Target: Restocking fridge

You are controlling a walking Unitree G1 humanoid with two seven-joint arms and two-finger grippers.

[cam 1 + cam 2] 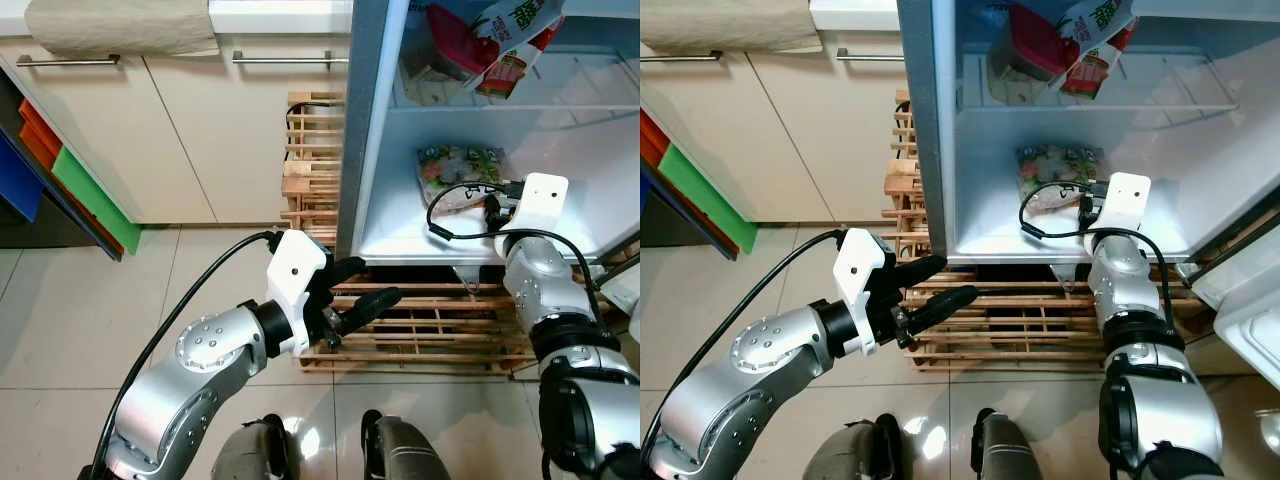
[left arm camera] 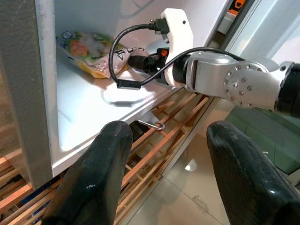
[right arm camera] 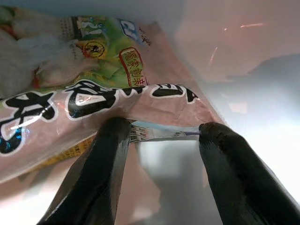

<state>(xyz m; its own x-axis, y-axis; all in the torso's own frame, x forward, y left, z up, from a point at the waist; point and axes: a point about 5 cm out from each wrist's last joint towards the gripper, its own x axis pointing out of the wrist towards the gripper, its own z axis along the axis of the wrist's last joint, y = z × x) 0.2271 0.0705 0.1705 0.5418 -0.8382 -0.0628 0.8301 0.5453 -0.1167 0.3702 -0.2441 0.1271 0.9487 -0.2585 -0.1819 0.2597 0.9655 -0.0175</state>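
The left arm is bent across the front of the body at a low height, its silver forearm angled forward. The left gripper is held out ahead, its 2 black fingers spread apart with nothing between them. The right arm is stretched forward and upward, the white wrist housing raised. The right gripper is seen with its 2 fingers parted, the tips set wide of each other.
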